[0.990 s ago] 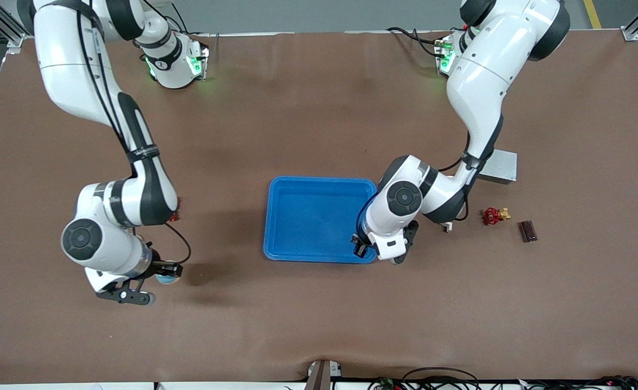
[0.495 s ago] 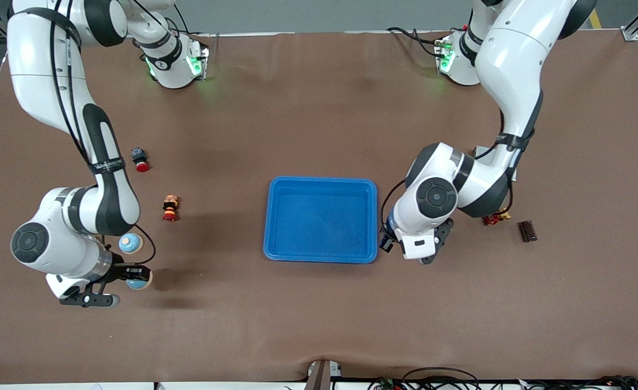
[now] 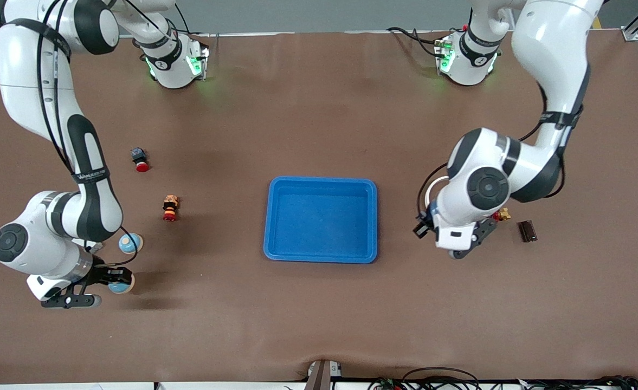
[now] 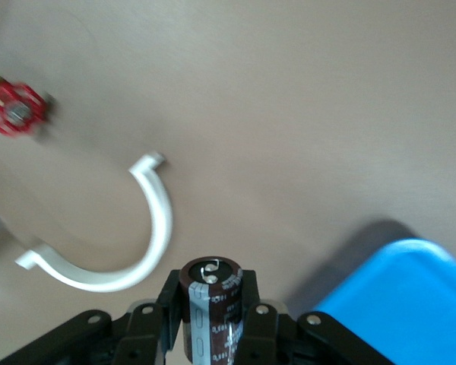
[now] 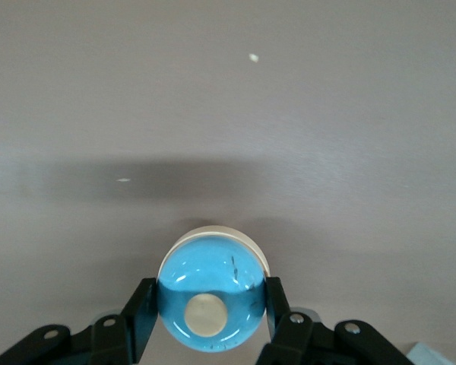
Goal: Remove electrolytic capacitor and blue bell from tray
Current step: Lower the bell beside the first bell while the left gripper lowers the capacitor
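Observation:
A dark brown capacitor [image 4: 211, 304] with a grey stripe stands upright between the fingers of my left gripper [image 4: 211, 298], which is shut on it. That gripper [image 3: 420, 228] hangs over bare table between the blue tray [image 3: 322, 219] and a red valve [image 3: 496, 215]. My right gripper [image 5: 210, 304] is shut on a blue bell [image 5: 210, 300] with a pale round button. It [image 3: 117, 280] holds the bell [image 3: 118, 287] over the table at the right arm's end, well back from the front edge.
A second blue bell [image 3: 130, 243] stands on the table beside the right arm's wrist. A red push button [image 3: 140, 160] and a small orange-red part [image 3: 170, 208] lie farther back. Near the left gripper lie a white curved clip [image 4: 137, 243], the red valve [image 4: 15, 110] and a dark block [image 3: 527, 231].
Both arms have swung outward from the tray. The left gripper moved with the capacitor from the tray's corner toward the red valve. The right gripper carried the bell toward its end of the table.

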Motion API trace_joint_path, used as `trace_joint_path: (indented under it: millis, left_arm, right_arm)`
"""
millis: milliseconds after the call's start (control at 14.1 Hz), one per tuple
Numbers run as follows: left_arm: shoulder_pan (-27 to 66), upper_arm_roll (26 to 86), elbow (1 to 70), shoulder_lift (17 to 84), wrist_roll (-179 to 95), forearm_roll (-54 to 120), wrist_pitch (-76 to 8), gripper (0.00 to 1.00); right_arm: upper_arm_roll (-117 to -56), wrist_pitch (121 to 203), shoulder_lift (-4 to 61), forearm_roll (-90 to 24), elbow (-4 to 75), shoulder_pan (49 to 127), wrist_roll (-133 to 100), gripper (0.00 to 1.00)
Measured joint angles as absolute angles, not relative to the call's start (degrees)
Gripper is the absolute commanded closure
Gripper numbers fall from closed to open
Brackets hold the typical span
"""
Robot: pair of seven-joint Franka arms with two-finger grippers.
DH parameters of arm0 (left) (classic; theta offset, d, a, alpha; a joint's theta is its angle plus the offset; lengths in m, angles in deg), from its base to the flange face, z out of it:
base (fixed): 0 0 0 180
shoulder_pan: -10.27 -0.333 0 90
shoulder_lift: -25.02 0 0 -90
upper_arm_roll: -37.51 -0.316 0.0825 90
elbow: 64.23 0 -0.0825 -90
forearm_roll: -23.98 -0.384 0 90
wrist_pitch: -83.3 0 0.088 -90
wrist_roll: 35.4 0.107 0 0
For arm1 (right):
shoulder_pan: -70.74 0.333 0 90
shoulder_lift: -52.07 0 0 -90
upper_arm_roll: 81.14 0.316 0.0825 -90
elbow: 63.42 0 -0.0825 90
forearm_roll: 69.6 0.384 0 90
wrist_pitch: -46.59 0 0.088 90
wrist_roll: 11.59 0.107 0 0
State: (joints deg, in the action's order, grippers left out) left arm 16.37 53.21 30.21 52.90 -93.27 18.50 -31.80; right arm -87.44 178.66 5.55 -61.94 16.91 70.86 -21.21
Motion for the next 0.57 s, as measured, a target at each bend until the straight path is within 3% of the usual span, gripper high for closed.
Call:
trace_joint_path:
  millis: [212, 566]
  left_arm:
    - [10.01, 53.27, 36.06, 49.07, -81.43, 18.5, -31.95, 1.0]
    - [4.65, 53.22, 39.1, 48.42, -70.65, 15.98, -33.12, 0.97]
  right_arm:
    - [-87.41, 179.02, 4.11, -61.39, 16.94, 69.47, -21.69, 1.0]
    - [-87.4, 179.11, 3.1, -59.56, 16.96, 68.72, -23.03, 1.0]
